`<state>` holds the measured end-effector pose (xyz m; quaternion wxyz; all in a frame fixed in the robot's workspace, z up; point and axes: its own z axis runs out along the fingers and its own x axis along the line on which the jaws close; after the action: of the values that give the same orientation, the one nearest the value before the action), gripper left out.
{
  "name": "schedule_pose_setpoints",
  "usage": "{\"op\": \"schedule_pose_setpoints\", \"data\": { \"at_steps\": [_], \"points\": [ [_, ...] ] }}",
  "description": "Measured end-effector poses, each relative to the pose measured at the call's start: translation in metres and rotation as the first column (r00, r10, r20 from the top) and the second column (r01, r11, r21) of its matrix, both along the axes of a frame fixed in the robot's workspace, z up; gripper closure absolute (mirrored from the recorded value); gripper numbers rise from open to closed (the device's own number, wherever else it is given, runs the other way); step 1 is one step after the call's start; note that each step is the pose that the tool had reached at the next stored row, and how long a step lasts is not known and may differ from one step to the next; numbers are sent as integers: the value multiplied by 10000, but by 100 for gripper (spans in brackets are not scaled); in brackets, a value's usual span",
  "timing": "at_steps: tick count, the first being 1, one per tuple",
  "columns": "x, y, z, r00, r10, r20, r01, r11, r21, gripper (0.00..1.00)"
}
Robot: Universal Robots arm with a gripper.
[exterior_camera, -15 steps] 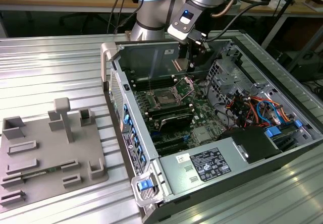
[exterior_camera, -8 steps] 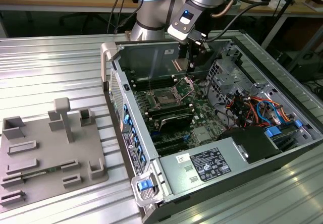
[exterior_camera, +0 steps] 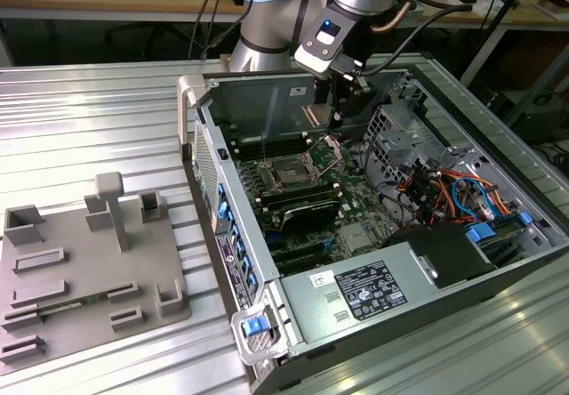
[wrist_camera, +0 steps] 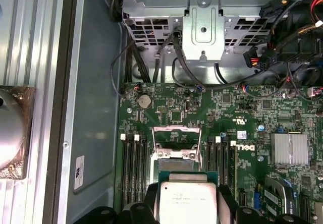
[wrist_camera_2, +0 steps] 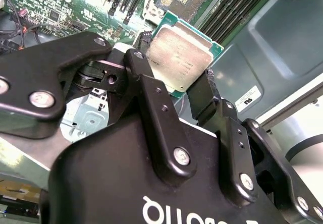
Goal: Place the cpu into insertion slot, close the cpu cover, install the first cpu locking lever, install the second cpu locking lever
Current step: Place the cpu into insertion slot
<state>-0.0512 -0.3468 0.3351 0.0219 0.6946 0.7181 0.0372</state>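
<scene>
The cpu (wrist_camera_2: 182,50) is a flat silver square. It is up in the air, pinched by two of its side edges in the black gripper (wrist_camera_2: 172,68). Its shiny top faces the cameras on the wrist. It is not in the insertion slot (wrist_camera: 175,154) yet.

In the first wrist view the slot sits on the green board (wrist_camera: 237,108) just past the cpu, between the cpu and the grey metal bracket (wrist_camera: 203,27). The sides of the cpu look lined up with the sides of the slot. The cpu cover (wrist_camera: 176,132) is flipped open, so the slot is bare.

In the exterior view the gripper hangs inside the open computer case (exterior_camera: 267,101), a little to the exterior view's right of the slot. The case rests on a ribbed metal desk (exterior_camera: 89,119).
</scene>
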Motion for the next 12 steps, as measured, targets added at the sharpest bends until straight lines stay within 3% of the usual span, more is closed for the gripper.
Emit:
{"op": "schedule_pose_setpoints", "data": {
  "at_steps": [12],
  "points": [
    [0,0,-110,10000,0,0,0,10000,0,45]
  ]
}}
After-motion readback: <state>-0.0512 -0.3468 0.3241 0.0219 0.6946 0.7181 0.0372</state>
